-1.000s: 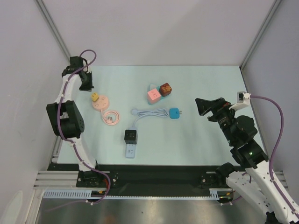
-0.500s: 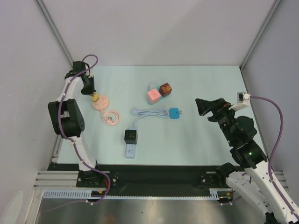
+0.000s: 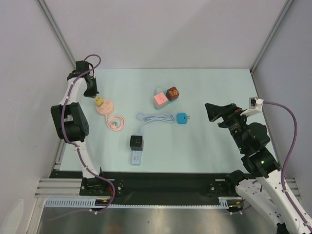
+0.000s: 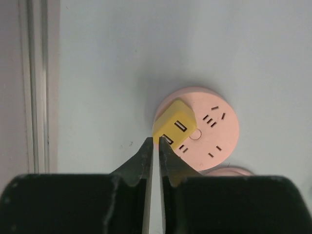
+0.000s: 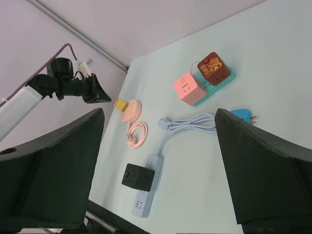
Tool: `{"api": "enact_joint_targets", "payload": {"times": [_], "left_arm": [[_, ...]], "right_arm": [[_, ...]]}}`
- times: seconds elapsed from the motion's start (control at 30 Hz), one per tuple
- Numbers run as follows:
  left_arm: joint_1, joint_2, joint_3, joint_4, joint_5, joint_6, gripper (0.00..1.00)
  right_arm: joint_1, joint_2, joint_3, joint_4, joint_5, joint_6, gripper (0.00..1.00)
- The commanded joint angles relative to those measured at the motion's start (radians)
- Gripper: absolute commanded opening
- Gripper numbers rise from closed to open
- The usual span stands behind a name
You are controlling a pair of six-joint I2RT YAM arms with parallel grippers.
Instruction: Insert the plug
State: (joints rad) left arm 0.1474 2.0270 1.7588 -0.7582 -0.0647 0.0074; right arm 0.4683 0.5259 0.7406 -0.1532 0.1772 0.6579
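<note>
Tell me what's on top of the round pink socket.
A yellow plug cube sits at the left edge of the pink socket; empty slots show on the rest. The cube hides its own prongs, so their depth cannot be seen.

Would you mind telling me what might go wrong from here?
The shut left gripper sits at the corner of the yellow plug; a push there may tip it or slide the pink round socket, which nothing holds. The open right gripper hangs far off, so it cannot steady the socket.
</note>
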Motion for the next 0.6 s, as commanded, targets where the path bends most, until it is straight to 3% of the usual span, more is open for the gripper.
{"api": "enact_joint_targets", "payload": {"times": [0.0, 0.07, 0.1, 0.17, 0.2, 0.23, 0.33, 0.5, 0.53, 0.57], "left_arm": [[-0.009, -0.100, 0.120, -0.065, -0.063, -0.023, 0.15], [-0.023, -0.161, 0.131, -0.081, -0.032, -0.021, 0.27], [-0.026, -0.175, 0.128, -0.088, -0.008, -0.021, 0.41], [-0.045, -0.218, 0.120, -0.115, 0.055, -0.029, 0.53], [-0.055, -0.235, 0.084, -0.118, 0.137, -0.040, 0.68], [-0.092, -0.257, 0.059, -0.116, 0.169, -0.040, 0.99], [-0.207, -0.342, -0.036, -0.109, 0.161, -0.040, 1.00], [-0.370, -0.471, -0.163, -0.072, 0.146, -0.073, 1.00], [-0.400, -0.514, -0.183, -0.038, 0.184, -0.089, 1.00], [-0.408, -0.539, -0.208, -0.017, 0.222, -0.107, 1.00]], "right_arm": [[-0.005, -0.004, 0.025, 0.014, -0.007, -0.001, 1.00], [-0.005, -0.001, 0.028, 0.007, -0.010, 0.000, 1.00], [-0.003, 0.000, 0.029, 0.006, -0.013, 0.002, 1.00], [-0.005, 0.009, 0.026, -0.002, -0.025, 0.000, 1.00], [-0.005, 0.016, 0.028, -0.005, -0.033, -0.009, 1.00], [-0.005, 0.043, 0.037, -0.035, -0.035, -0.021, 1.00], [-0.007, 0.144, 0.121, -0.190, 0.036, -0.084, 1.00], [-0.025, 0.362, 0.198, -0.276, 0.018, -0.240, 0.98], [-0.042, 0.417, 0.236, -0.314, -0.011, -0.271, 0.95], [-0.051, 0.510, 0.255, -0.330, -0.027, -0.282, 0.86]]}}
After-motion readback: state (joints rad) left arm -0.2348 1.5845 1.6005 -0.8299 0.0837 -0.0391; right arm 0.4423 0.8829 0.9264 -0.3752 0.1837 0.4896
